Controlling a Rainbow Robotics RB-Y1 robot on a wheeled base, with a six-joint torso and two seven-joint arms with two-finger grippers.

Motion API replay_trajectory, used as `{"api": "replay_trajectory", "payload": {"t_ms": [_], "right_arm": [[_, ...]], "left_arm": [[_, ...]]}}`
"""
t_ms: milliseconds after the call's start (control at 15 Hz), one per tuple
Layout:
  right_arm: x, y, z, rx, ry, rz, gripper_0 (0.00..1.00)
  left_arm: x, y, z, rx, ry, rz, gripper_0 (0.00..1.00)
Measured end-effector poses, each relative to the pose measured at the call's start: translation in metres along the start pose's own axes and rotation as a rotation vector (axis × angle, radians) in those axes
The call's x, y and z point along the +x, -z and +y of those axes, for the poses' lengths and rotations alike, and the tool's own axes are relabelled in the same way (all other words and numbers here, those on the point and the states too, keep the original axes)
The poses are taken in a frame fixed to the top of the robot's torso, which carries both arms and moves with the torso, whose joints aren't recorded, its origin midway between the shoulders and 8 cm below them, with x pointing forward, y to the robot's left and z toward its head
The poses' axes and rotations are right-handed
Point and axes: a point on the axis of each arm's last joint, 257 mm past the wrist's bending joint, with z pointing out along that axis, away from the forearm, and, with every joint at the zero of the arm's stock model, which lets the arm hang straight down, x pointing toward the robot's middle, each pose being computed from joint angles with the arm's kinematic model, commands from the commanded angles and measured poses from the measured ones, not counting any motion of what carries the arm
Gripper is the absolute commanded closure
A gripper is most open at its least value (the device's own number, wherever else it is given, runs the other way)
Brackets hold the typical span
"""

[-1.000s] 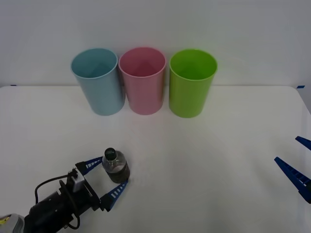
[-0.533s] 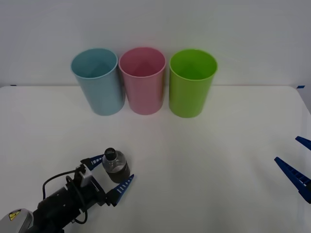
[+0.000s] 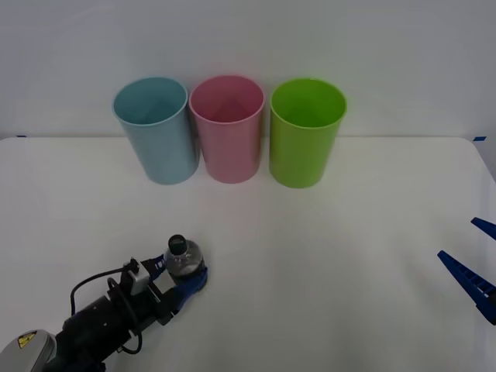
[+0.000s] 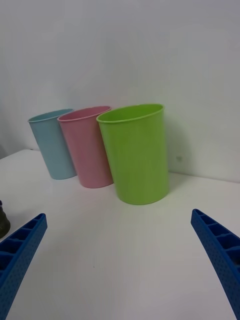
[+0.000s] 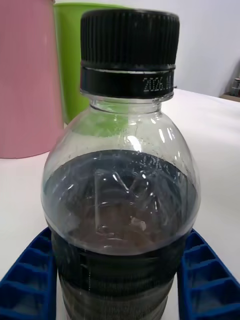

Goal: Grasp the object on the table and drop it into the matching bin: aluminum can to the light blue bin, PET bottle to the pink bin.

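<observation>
PET bottle (image 3: 183, 260) stands upright on the table (image 3: 333, 248), at about 7 o'clock from the table's centre, near the front-left area; black cap up, dark liquid filling the lower body. Left gripper (image 3: 180, 273) is at the bottle, both blue ribbed fingers (image 5: 27, 280) pressed against opposite sides of the lower body: clamped on the bottle. The bottle's base appears to rest on the table surface, though the contact itself cannot be made out. Three bins stand in a row along the far edge, at roughly 11 to 1 o'clock from the bottle: light blue bin (image 3: 155, 128), pink bin (image 3: 227, 126), lime green bin (image 3: 305, 130), rims just beside one another, all upright. Bottle is well apart from all three. Right gripper (image 3: 474, 263) sits at 3 o'clock at the table's right edge, fingers spread wide, holding nothing.
</observation>
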Motion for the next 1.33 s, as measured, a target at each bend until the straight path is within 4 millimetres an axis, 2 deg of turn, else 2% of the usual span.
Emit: {"api": "replay_trajectory", "payload": {"t_ms": [333, 600, 1000, 1133, 1333], "right_arm": [[0.0, 0.0, 0.0, 0.0, 0.0, 0.0, 0.0], [0.0, 0.0, 0.0, 0.0, 0.0, 0.0, 0.0], [0.0, 0.0, 0.0, 0.0, 0.0, 0.0, 0.0], [0.0, 0.0, 0.0, 0.0, 0.0, 0.0, 0.0], [0.0, 0.0, 0.0, 0.0, 0.0, 0.0, 0.0]], "left_arm": [[-0.001, 0.001, 0.004, -0.012, 0.012, -0.003, 1.0], [-0.009, 0.011, 0.02, -0.034, 0.02, -0.02, 1.0], [-0.054, 0.04, 0.058, -0.081, 0.057, -0.12, 1.0], [-0.08, 0.055, 0.073, -0.123, 0.05, -0.158, 1.0], [-0.125, 0.07, 0.075, -0.154, 0.041, -0.21, 1.0]]}}
